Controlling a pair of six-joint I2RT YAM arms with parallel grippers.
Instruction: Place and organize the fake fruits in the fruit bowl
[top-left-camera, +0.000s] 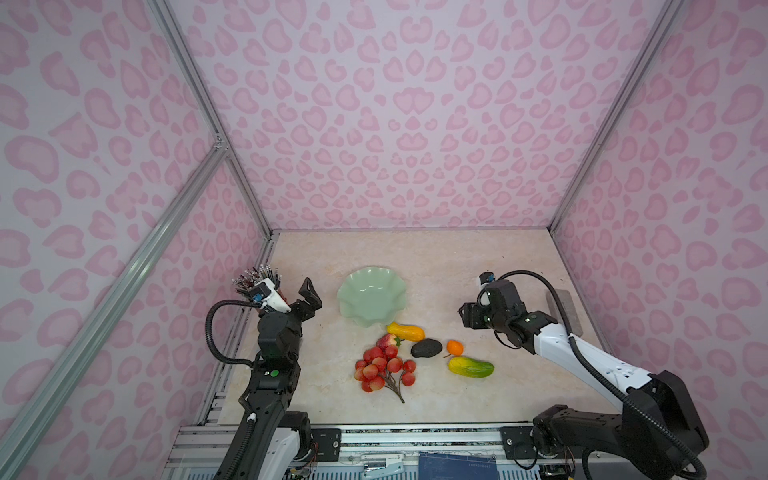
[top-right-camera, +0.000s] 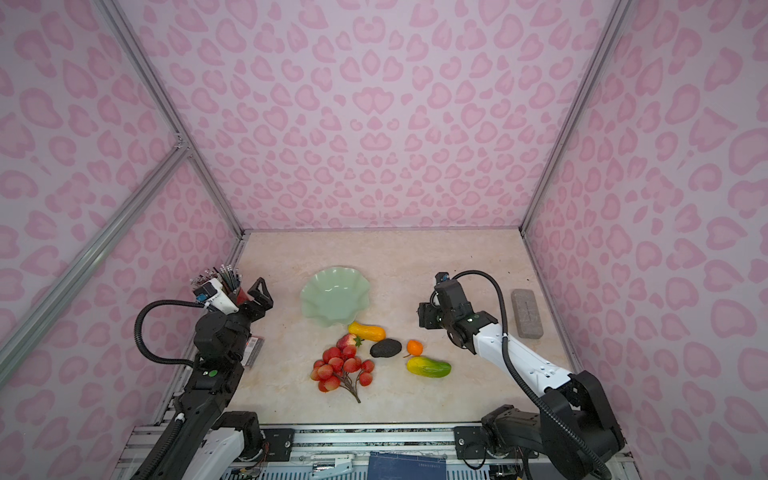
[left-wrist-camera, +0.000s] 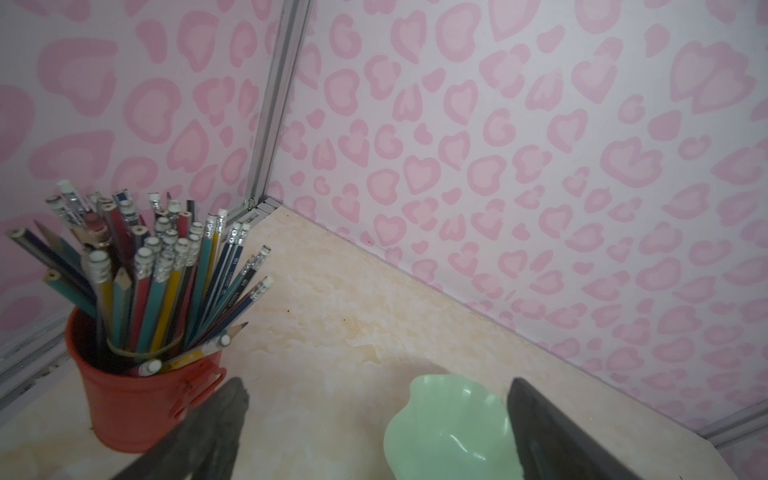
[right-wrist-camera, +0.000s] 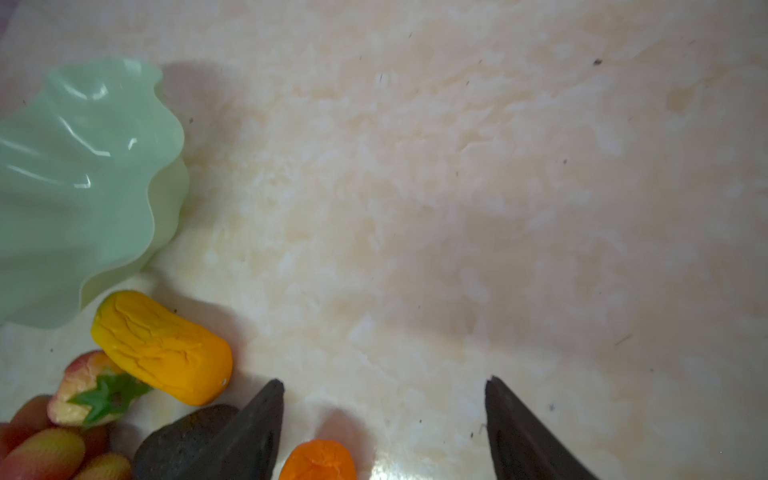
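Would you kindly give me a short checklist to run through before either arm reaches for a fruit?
1. The fruit bowl is empty and upright: ok.
2. The right gripper is open, nothing between its jaws: ok.
3. The left gripper is open and empty: ok.
4. The small orange lies apart from the dark avocado: ok.
5. The yellow-orange oblong is clear of the bowl's rim: cannot tell.

Laboratory robot test cell, booth was framed in aluminium extrusion (top-left-camera: 194, 83), walls were pink printed backdrop panels (top-left-camera: 415, 124), marble-look tabletop (top-left-camera: 457, 257), two robot arms (top-left-camera: 582, 357) were mounted on a slotted front rail (top-left-camera: 415, 433).
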